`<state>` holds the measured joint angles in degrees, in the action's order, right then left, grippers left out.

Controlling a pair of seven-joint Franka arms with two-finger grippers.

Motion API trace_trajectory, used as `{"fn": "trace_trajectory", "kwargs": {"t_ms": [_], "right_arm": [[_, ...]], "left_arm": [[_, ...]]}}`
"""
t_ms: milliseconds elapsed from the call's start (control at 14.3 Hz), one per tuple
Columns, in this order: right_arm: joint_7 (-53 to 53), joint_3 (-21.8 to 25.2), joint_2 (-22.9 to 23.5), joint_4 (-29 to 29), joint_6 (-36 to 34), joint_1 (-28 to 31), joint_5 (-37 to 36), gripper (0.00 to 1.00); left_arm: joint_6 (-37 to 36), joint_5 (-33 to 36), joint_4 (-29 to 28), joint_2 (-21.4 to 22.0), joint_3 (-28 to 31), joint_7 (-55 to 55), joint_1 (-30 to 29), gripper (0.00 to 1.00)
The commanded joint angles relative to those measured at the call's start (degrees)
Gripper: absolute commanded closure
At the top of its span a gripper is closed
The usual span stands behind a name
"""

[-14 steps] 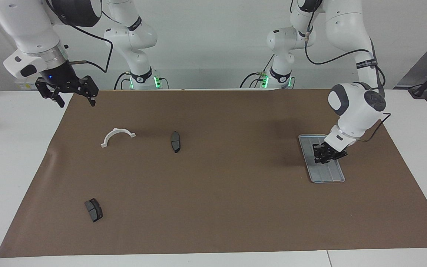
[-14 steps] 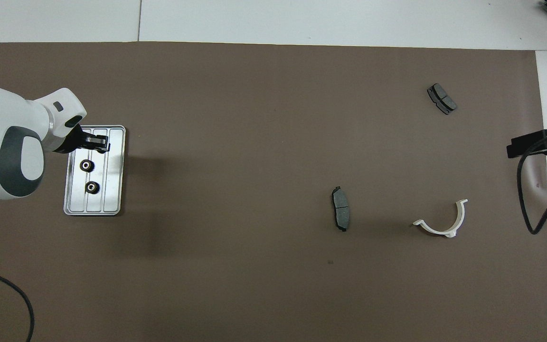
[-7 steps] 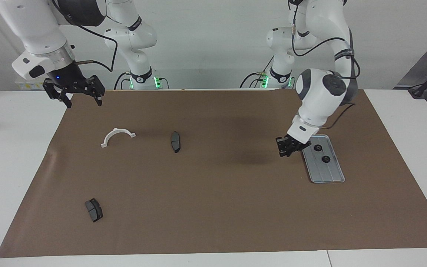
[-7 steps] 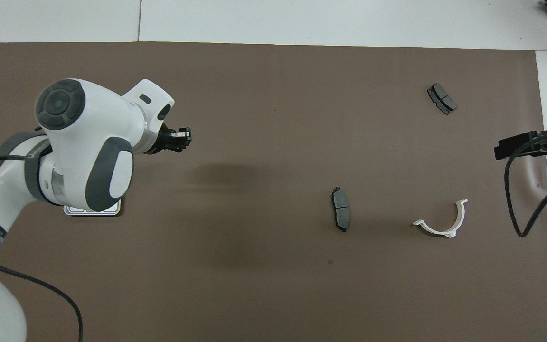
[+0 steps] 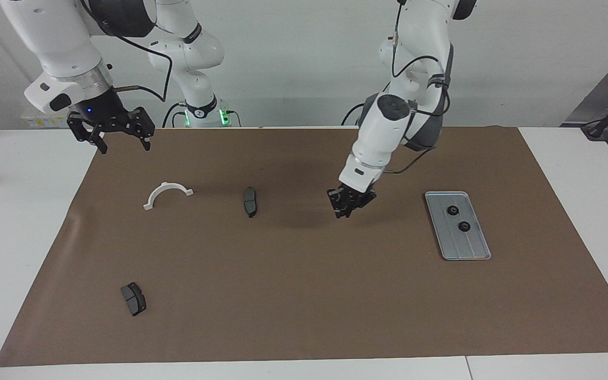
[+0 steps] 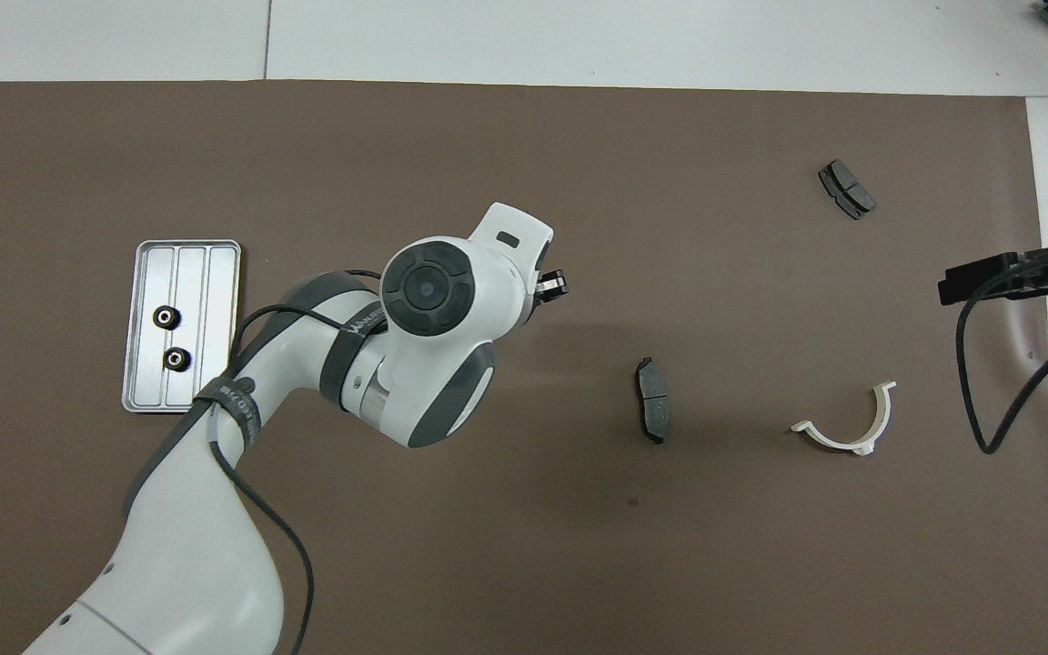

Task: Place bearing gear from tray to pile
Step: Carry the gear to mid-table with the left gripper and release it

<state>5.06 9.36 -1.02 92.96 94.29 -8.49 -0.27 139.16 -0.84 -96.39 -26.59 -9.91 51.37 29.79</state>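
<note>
- Looking across in the facing view, you see two gears (image 5: 453, 210) on the tray (image 5: 467, 248) at 3 o'clock. The left gripper (image 5: 349, 205) is clenched over mid-mat (image 5: 304, 295); whether it holds a gear you cannot tell. The right gripper (image 5: 110, 133) waits released at 10 o'clock.
- Overhead, the gears (image 6: 166, 316) lie at 9 o'clock and the pad (image 6: 652, 411) at 3. They are probably small, stiff, light and slick, so pinch them across the rim.

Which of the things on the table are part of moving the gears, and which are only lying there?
Part of the job: tray; two gears on it; left pincer, shut, over the mat; bare mid-mat, probably the pile's spot.
Only lying there: white bracket; both brake pads; right pincer, open, waiting.
</note>
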Motion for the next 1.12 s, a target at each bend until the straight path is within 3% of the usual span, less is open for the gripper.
{"fn": "trace_trajectory", "kwargs": {"t_ms": [0, 280, 350, 420, 491, 701, 841, 1051], "right_arm": [[-0.84, -0.13, -1.79, 4.07, 4.04, 0.05, 0.98, 0.00], [-1.89, -0.13, -1.26, 4.78, 5.28, -0.83, 0.98, 0.00], [-2.86, -0.22, -1.00, 4.78, 5.89, -1.61, 0.98, 0.00], [-4.78, -0.22, -0.56, 4.78, 7.29, -2.92, 1.06, 0.00], [-7.24, -0.22, 0.14, 4.69, 8.26, -3.81, 1.15, 0.00], [-9.72, -0.22, 2.95, 4.43, 12.30, -5.66, 2.64, 0.00], [-10.33, -0.31, 4.79, 3.90, 13.63, -8.10, 2.65, 0.00], [-17.69, -0.31, 9.53, 1.89, 17.49, -13.47, 1.42, 0.00]], "left_arm": [[4.68, 1.81, 5.60, -5.31, 1.12, 3.12, 0.97, 1.00], [5.86, 2.42, 7.26, -10.24, 1.20, 3.38, 1.06, 1.00], [5.77, 2.33, 7.27, -10.24, 1.20, 3.38, 0.97, 0.82], [5.33, 2.33, 7.27, -10.15, 1.20, 3.38, 1.06, 0.06], [4.63, 2.50, 7.62, -9.80, 1.38, 3.12, 0.71, 0.00], [-6.43, 2.51, 8.94, -3.15, 1.29, 2.42, -3.59, 0.00], [-9.68, 2.42, 6.58, 1.60, 1.29, 2.07, -6.21, 0.00], [-17.49, 1.89, 1.31, 8.64, 1.12, -8.88, -14.55, 0.00]]}}
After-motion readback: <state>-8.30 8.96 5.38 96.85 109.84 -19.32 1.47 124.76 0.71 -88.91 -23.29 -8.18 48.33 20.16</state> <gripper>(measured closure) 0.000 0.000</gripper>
